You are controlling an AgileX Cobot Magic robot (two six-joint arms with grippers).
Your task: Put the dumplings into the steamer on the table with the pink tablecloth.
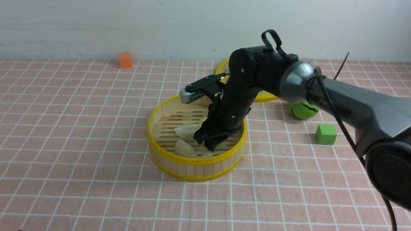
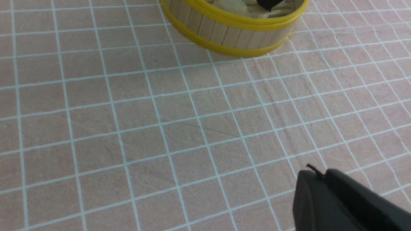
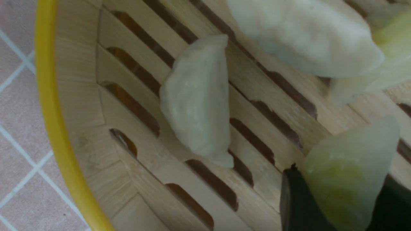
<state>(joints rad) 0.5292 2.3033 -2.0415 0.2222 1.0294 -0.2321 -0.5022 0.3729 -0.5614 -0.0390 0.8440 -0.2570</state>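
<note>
Pink grid tablecloth (image 1: 80, 144) is being occupied by a round yellow-rimmed bamboo steamer (image 1: 196, 160); inside it, a glossy pale-green crescent dumpling (image 3: 346, 173), judged light and slippery, is between the opening fingers of the black right gripper (image 1: 210, 142).

Right arm (image 1: 353, 102) extends in from the right side, wrist bent steeply downward. Right gripper (image 1: 210, 142) points down, fingers (image 3: 295, 202) partly open around a dumpling (image 3: 346, 170). Left gripper (image 2: 340, 202): a dark edge in view; jaws shut.
</note>
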